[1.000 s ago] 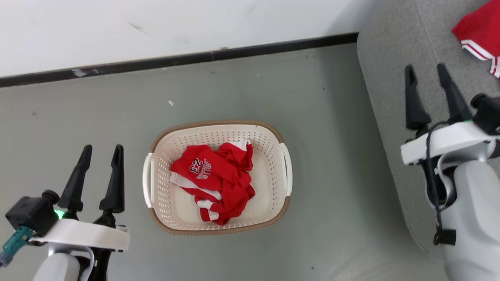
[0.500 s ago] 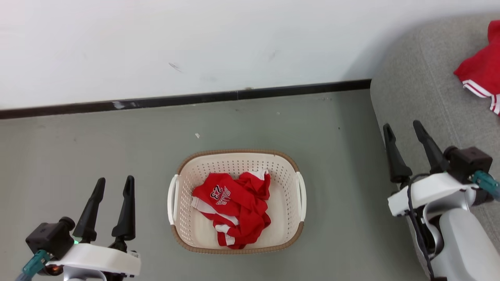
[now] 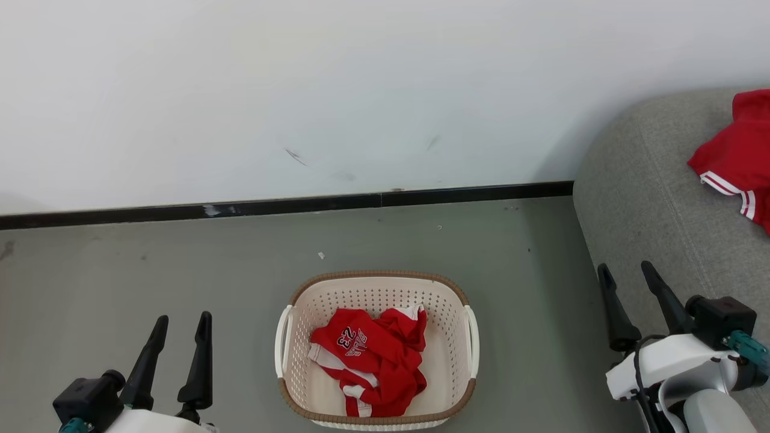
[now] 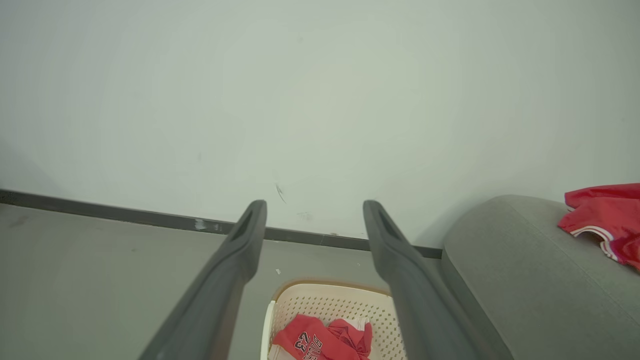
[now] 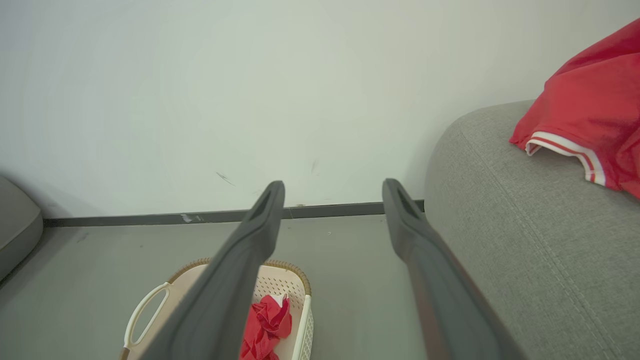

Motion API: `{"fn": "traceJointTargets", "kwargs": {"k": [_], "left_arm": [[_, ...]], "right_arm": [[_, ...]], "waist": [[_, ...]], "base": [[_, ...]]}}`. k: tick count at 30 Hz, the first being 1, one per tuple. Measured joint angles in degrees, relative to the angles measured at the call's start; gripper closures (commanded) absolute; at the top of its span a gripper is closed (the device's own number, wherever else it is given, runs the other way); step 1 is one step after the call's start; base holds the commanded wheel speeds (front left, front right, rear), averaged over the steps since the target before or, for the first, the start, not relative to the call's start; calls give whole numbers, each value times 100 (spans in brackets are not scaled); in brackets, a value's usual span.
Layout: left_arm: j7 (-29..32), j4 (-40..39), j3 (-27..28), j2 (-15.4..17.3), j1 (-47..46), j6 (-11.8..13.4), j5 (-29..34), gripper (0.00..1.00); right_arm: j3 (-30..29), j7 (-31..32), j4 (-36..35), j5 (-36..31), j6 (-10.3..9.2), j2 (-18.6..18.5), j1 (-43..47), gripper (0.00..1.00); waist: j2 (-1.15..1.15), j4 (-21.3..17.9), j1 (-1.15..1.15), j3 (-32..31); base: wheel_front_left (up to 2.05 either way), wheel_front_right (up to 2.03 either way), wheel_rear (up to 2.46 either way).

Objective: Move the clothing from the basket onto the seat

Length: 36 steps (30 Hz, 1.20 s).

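Note:
A cream basket [image 3: 445, 313] with a brown rim stands on the floor at the bottom centre. Crumpled inside it lies a red jersey [image 3: 373, 361] printed "23", seen again as the jersey [image 4: 320, 345] in the left wrist view and a red fold [image 5: 265, 325] in the right wrist view. A second red garment [image 3: 737, 156] with white stripes lies on the grey sofa [image 3: 649, 204] at right. My left gripper [image 3: 182, 320] hangs open left of the basket. My right gripper [image 3: 625, 268] is open beside the sofa's edge, holding nothing.
A white wall with a black baseboard [image 3: 289, 206] runs behind the basket. Grey floor [image 3: 150, 264] spreads between the basket and the wall. Another grey cushion edge [image 5: 15, 225] shows at the far left of the right wrist view.
The head camera has tilted up, so basket and floor sit lower and more wall shows. Both grippers now sit lower in the view, still open; the right one has dropped more.

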Motion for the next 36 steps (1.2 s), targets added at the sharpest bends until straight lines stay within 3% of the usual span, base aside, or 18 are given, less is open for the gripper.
{"fn": "traceJointTargets", "kwargs": {"k": [19,36], "left_arm": [[0,46,13,-82,428,-69,145,0],[0,-47,4,-126,522,-100,240,0]], "right_arm": [[151,0,-147,-15,0,11,540,0],[289,0,-313,-15,0,13,672,0]], "waist": [[0,13,0,-550],[0,-31,0,-521]], "base": [[0,0,0],[0,0,0]]}}
